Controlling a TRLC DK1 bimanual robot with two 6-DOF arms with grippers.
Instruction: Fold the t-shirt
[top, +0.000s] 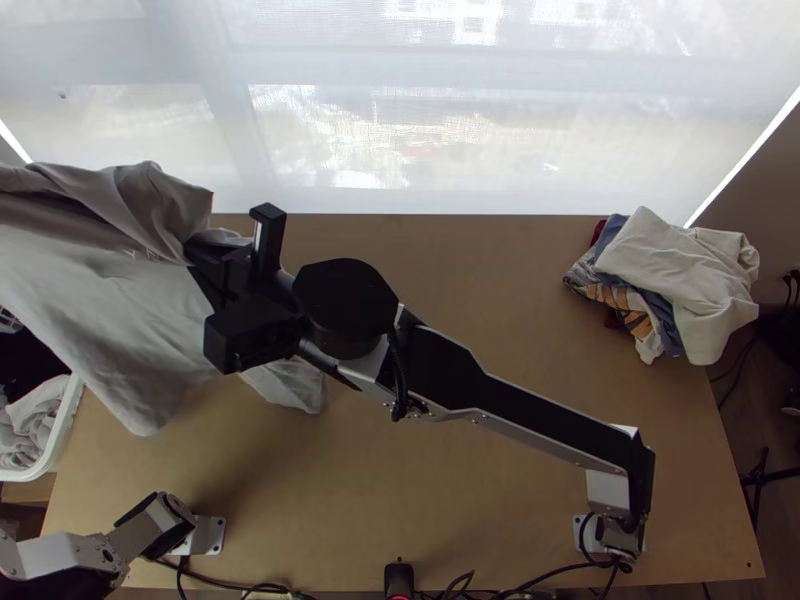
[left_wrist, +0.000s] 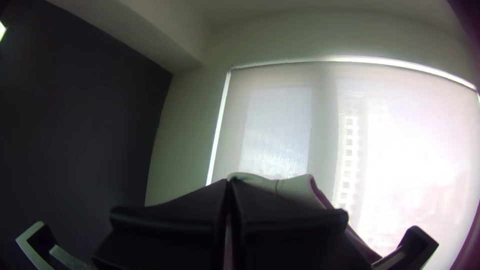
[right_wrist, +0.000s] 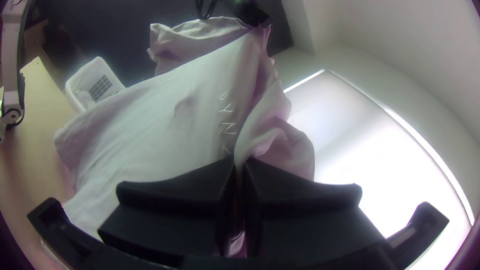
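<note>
The pale grey t-shirt (top: 110, 310) hangs stretched out above the table's left side, its lower part draping down; small lettering runs along it in the right wrist view. My right gripper (top: 200, 258) holds a gathered part of its upper edge. In the right wrist view, the right gripper (right_wrist: 241, 162) is shut, with shirt cloth (right_wrist: 175, 130) pinched between its fingers. The left gripper (left_wrist: 230, 185) is shut on another part of the shirt, and a bit of cloth (left_wrist: 295, 187) rises behind its fingertips.
A pile of folded and crumpled clothes (top: 685, 280) lies at the table's back right. A white basket (top: 62, 440) with cloth stands beside the left edge. The wooden table (top: 450, 500) has cables along its near edge.
</note>
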